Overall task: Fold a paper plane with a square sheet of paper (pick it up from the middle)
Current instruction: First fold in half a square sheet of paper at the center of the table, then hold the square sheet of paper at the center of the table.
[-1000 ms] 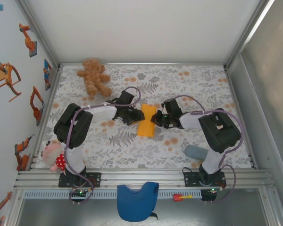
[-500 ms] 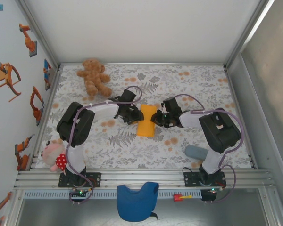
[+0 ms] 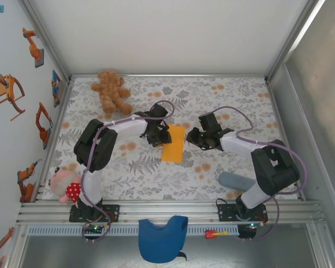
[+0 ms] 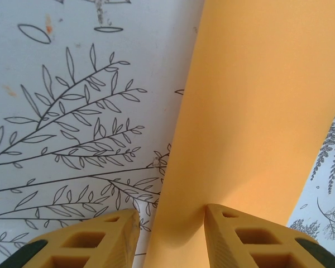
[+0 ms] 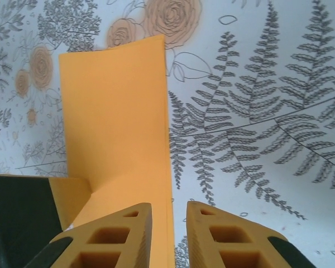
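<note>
Square sheet of paper lies flat, seemingly folded in half. Left pincer stands parted astride its edge; right pincer, released, sits just beside it. Probably 1 crease is made; next, lift 1 corner inward.

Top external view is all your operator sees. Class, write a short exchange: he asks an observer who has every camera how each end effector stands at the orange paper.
Operator: Is the left end effector open at the paper?
Observer: Yes. In its wrist view the fingers stand apart, and the paper's edge runs between them.
Operator: And the right end effector?
Observer: Its wrist view shows fingers narrowly apart, with the paper's edge in the gap. Whether they touch it I cannot tell.
</note>
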Motion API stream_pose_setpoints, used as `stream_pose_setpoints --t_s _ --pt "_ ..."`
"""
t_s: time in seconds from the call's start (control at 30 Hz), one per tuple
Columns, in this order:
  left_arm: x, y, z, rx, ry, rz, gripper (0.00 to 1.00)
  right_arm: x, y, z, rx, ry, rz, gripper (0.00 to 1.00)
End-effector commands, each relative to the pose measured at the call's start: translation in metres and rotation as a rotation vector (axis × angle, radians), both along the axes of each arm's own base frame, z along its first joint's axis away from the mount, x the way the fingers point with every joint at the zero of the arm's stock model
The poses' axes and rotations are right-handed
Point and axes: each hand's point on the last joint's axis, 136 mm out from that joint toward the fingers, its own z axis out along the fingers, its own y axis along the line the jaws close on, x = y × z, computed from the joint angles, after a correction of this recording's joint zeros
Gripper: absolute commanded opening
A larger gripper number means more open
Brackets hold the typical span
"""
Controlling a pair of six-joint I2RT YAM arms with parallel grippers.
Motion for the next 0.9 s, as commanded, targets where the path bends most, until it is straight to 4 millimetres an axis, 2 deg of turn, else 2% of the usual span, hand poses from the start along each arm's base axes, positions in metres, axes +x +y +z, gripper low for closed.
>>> stream_pose_setpoints --t_s 0.0,0.2,0.5,0.7,0.87 --pt "-0.042 0.035 -0.076 0.213 0.176 0.019 0.38 0.002 -0.009 0.001 -0.044 -0.006 -0.012 0.22" --pt "-0.043 0.038 -0.086 0.261 0.217 0.060 0.39 0.002 -0.002 0.001 0.001 -0.003 0.019 0.21" --pt "-0.051 0.032 -0.096 0.254 0.242 -0.009 0.39 0.002 0.009 -0.001 0.035 -0.014 0.087 0.20" --pt "-0.057 0.031 -0.101 0.256 0.253 -0.060 0.39 0.005 0.001 0.001 0.010 -0.042 0.053 0.19" --pt "-0.057 0.031 -0.105 0.262 0.266 -0.050 0.40 0.006 0.002 0.001 0.018 -0.044 0.054 0.19"
